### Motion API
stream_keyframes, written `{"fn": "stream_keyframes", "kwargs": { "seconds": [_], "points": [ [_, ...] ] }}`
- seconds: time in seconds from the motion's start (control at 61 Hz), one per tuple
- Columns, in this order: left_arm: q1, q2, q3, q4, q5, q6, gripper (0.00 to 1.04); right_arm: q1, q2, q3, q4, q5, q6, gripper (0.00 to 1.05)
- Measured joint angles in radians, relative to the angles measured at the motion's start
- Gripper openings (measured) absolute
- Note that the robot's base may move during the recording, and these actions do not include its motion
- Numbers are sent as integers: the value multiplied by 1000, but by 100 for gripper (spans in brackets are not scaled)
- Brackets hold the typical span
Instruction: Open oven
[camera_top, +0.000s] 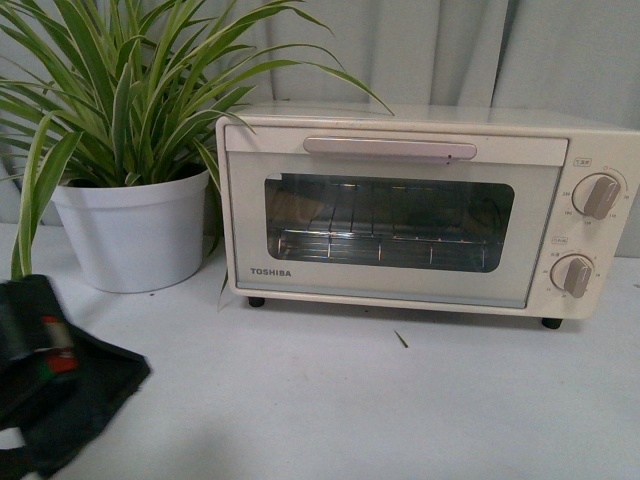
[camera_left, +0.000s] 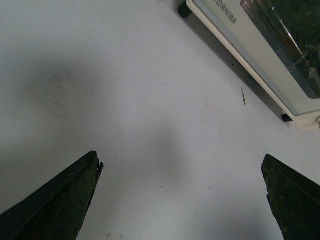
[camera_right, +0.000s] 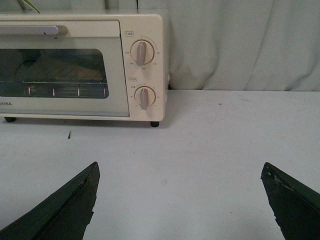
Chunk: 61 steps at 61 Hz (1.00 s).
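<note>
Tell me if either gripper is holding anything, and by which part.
Nothing is held. The left gripper and right gripper are both open above the table, and the handle of the oven is untouched.

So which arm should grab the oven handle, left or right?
Probably right. The right pincer, open, faces the oven level, with the handle in view. The left pincer, also open, points down at the table and sees only the door's lower part.
</note>
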Motion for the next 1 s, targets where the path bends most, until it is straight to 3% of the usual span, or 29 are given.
{"fn": "stream_keyframes", "kwargs": {
  "seconds": [0.344,0.656,1.0],
  "points": [
    [-42,306,190,66,-4,-101,98,0,0,0,0,0,0,95],
    [-103,423,306,84,3,-199,98,0,0,0,0,0,0,95],
    [-104,526,364,90,16,-245,98,0,0,0,0,0,0,95]
  ]
}}
